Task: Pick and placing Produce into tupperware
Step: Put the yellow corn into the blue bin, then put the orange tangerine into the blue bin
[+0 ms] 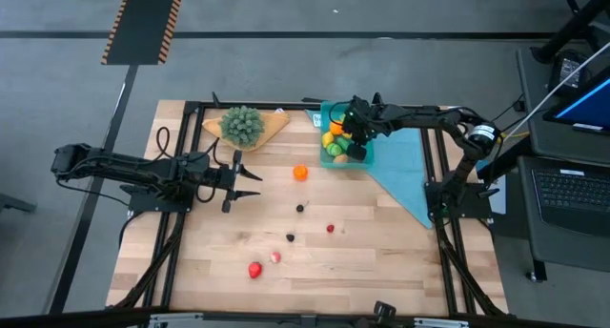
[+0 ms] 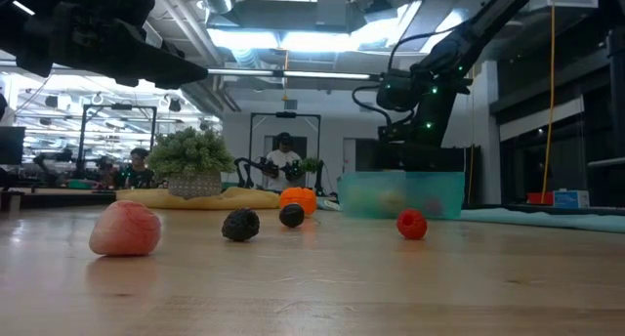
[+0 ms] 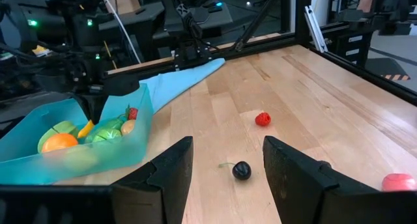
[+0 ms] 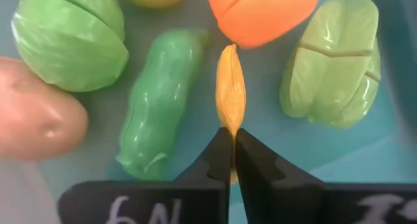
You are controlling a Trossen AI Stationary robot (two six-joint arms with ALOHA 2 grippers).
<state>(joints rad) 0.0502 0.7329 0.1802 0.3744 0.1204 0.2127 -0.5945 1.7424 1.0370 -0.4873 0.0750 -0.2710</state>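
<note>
Two arms on show, and the right pincer [image 4: 229, 142] is down inside the tupperware [image 1: 367, 156], fingers pinched on the tail of a slim yellow-orange piece [image 4: 230, 90]. That piece points straight ahead of the fingertips, its long axis in line with them, lying between a green pod [image 4: 159, 100] and a pale green pepper [image 4: 335, 61]. My read: it only needs letting go. The left pincer [image 3: 225, 178] hangs over the tabletop [image 1: 381, 261], fingers spread, nothing in them. Just ahead of it lies a dark berry [image 3: 242, 170], a red raspberry [image 3: 262, 119] farther on, so the left arm is much the nearer to the loose produce. White marks on the right finger base seem to read "6N"; not sure.
</note>
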